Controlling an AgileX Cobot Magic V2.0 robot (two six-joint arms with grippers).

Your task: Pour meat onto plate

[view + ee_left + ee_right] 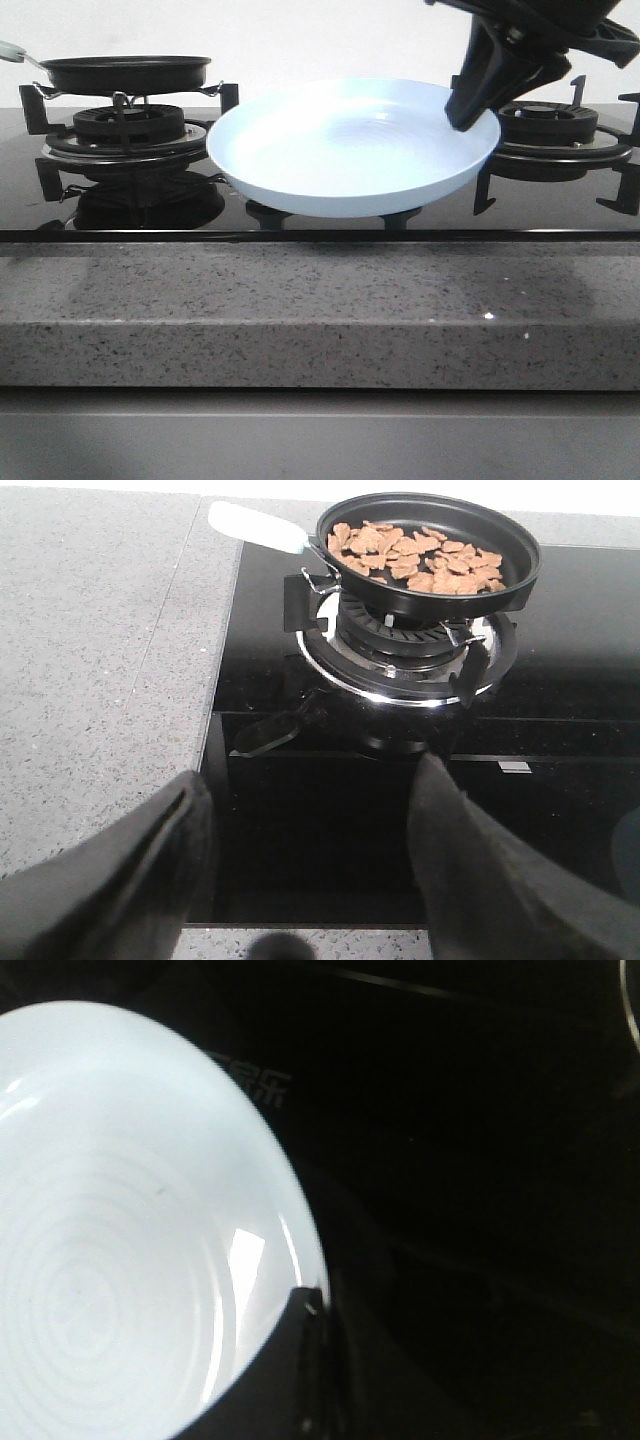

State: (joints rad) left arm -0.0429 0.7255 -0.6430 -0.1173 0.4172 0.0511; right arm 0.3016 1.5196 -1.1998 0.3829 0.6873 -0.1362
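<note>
The frying pan sat on the left burner of the hob, toward the hob's rear left corner, its handle pointing out over the worktop to the hob's left. The meat lay inside the pan. The plate was held above the hob's middle, between the left burner and the right burner, near the hob's front edge. The worktop's front strip ran before the hob.

There is one blue plate, one black pan and two stove burners. The meat is many small bits (too many to count).
</note>
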